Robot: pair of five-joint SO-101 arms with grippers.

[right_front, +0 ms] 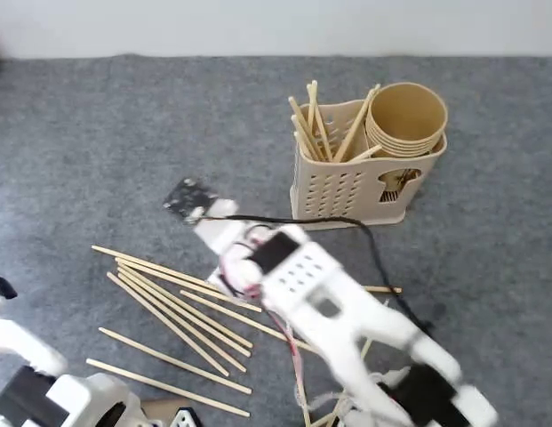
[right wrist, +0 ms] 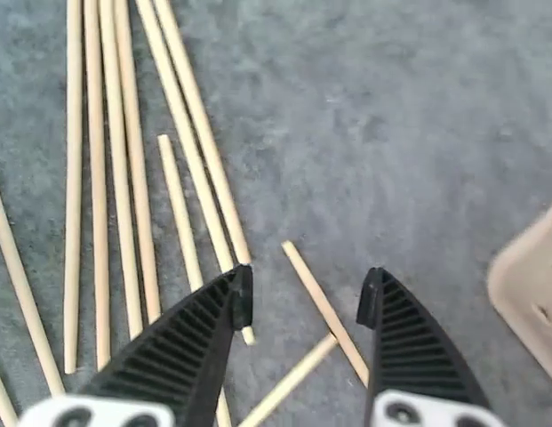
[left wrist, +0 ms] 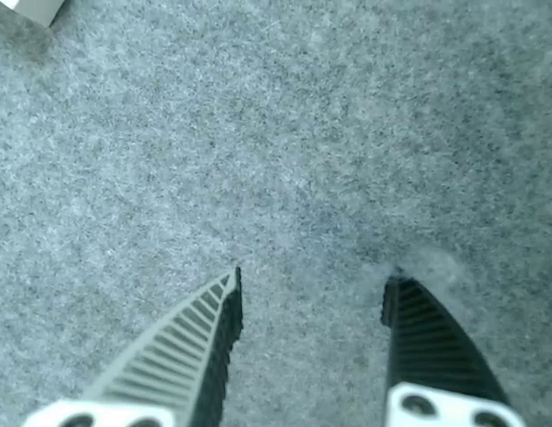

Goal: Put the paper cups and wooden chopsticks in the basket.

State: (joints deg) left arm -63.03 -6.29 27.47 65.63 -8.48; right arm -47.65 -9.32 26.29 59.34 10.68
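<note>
High view is showing the basket (right_front: pixel 347 191) sitting by the mat's (right_front: pixel 124 133) far edge, paper cups (right_front: pixel 406 120) already inside, loose chopsticks (right_front: pixel 178 311) lying toward the near edge. Left wrist view is showing the left gripper (left wrist: pixel 311 285) spread, empty. Right wrist view is giving what the arm is covering from above: right gripper (right wrist: pixel 307 285) spread, short chopstick (right wrist: pixel 320 307) lying between the jaws. Worth centring before closing.

No lettering, label, brand, number or sign can be read on anything in these views

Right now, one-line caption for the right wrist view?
Open right pincer hovers over loose wooden chopsticks on grey mat, basket corner nearby.
</note>
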